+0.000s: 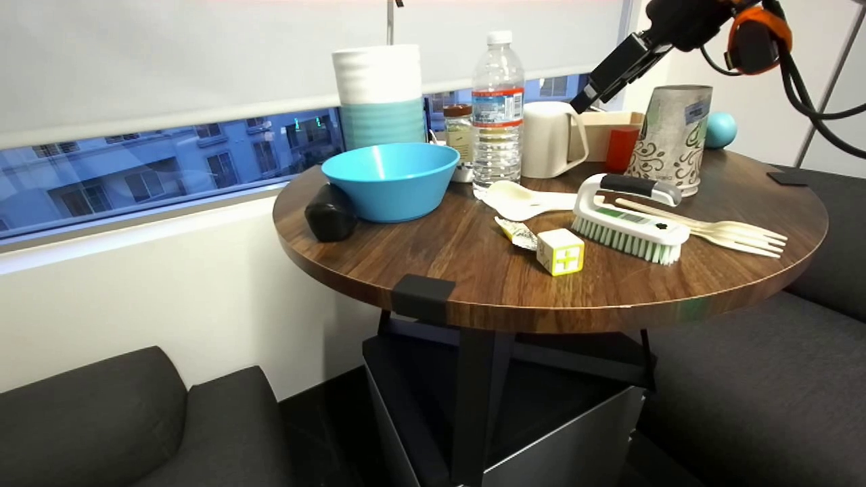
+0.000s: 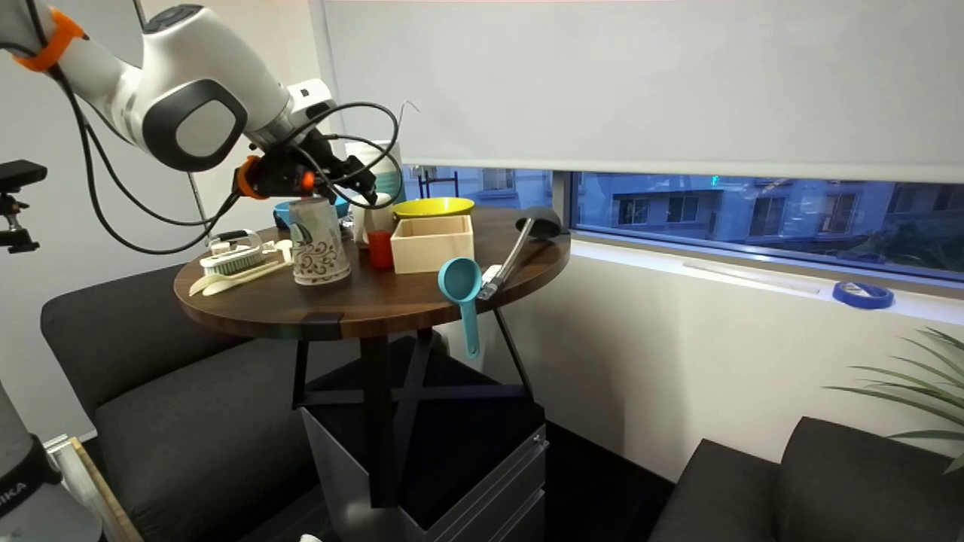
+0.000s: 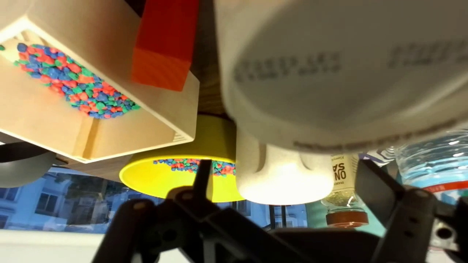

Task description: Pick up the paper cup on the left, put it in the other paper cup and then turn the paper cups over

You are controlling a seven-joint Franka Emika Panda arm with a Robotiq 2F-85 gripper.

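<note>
The turn-over step appears complete; next, withdraw the hand (image 3: 283, 175), set wide and holding nothing, clear of the cup (image 1: 670, 138). The cup stands inverted on the bench (image 1: 446, 253): base up, mouth down, long axis near vertical; whether two are nested cannot be told.

Pale round paper cup (image 2: 320, 245) stood on round brown wooden table (image 2: 392, 299), tan wooden box (image 2: 418, 254) nearby, red wooden block (image 2: 380, 251) between them
</note>
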